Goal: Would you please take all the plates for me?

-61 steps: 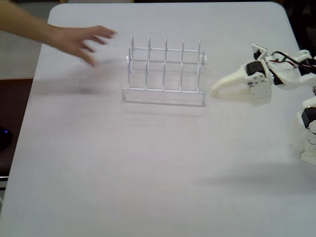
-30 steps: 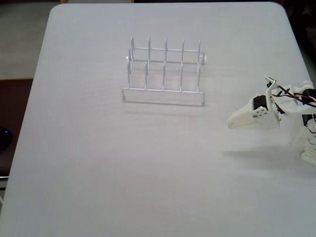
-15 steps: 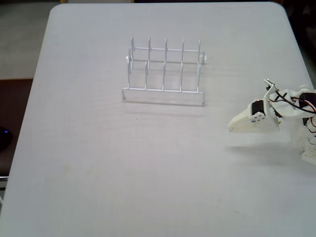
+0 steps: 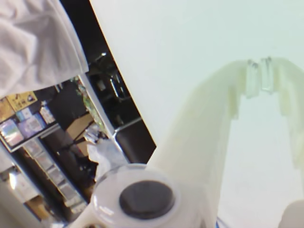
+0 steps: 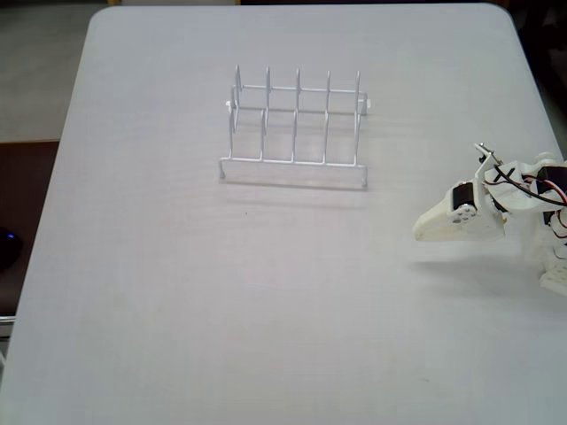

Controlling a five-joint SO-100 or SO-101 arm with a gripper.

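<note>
No plates show in either view. In the fixed view my white gripper (image 5: pixel 419 232) hovers low over the table (image 5: pixel 177 292) at the right side, pointing left, well to the right of and nearer than the rack. The wrist view shows the gripper (image 4: pixel 259 76) shut, its pale fingertips meeting over bare white table with nothing between them.
An empty white wire rack (image 5: pixel 295 128) with upright dividers stands at the back middle of the table. The arm's base (image 5: pixel 554 257) sits at the right edge. Past the table's left edge lie dark floor and clutter (image 4: pixel 57 142).
A person's hand at the far left left the view. My arm drew back from beside the rack, rightward and nearer, and has hardly moved in the last half second.
</note>
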